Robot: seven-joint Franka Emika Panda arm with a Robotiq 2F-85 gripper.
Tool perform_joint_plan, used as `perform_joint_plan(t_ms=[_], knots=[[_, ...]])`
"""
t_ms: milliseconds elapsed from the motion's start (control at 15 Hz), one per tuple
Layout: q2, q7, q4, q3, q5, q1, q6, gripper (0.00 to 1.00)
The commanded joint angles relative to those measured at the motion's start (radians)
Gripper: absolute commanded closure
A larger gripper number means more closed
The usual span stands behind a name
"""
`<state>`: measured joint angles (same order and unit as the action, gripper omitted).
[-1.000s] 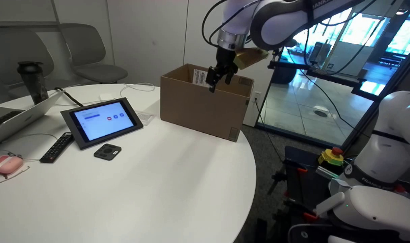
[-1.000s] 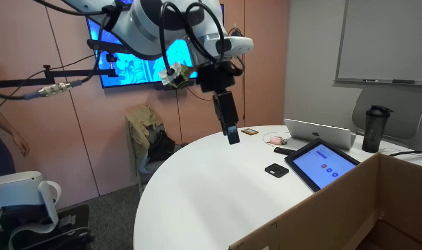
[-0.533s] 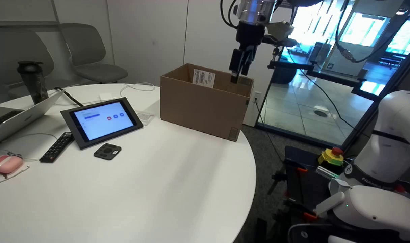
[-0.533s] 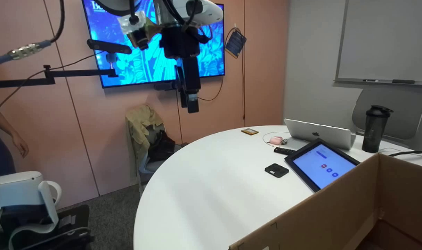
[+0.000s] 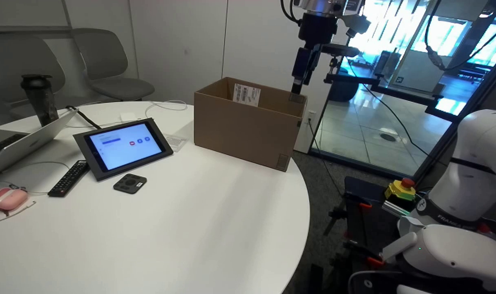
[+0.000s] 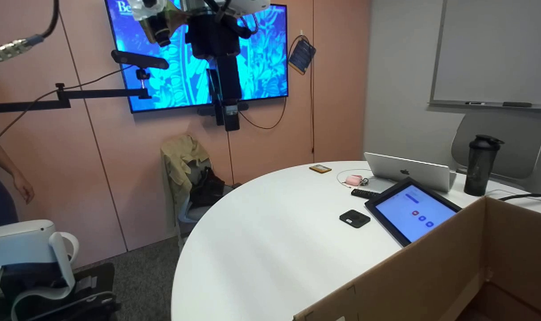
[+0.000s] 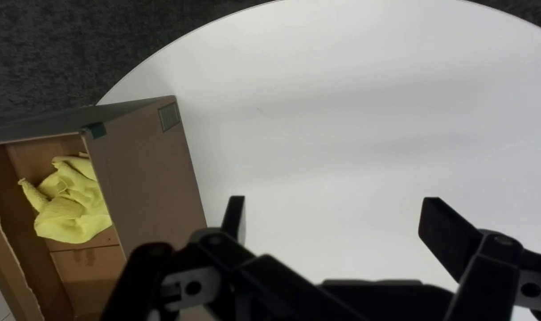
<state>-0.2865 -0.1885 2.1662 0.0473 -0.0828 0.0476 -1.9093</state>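
Gripper [image 7: 333, 218]: fingers spread wide, nothing held | yellow cloth [image 7: 72, 205]: seen below and left of fingers in wrist view, crumpled, no clear long axis | cardboard box [image 7: 145, 178]: cloth enclosed, long wall interposed

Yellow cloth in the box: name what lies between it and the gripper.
In the wrist view, the box wall and a strip of white table lie between the yellow cloth and the gripper.
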Motion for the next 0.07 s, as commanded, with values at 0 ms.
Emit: perform_joint_plan(t_ms=[0], knots=[[-0.006,0.004,0.005,0.009,0.003,-0.01,-0.001,0.0]])
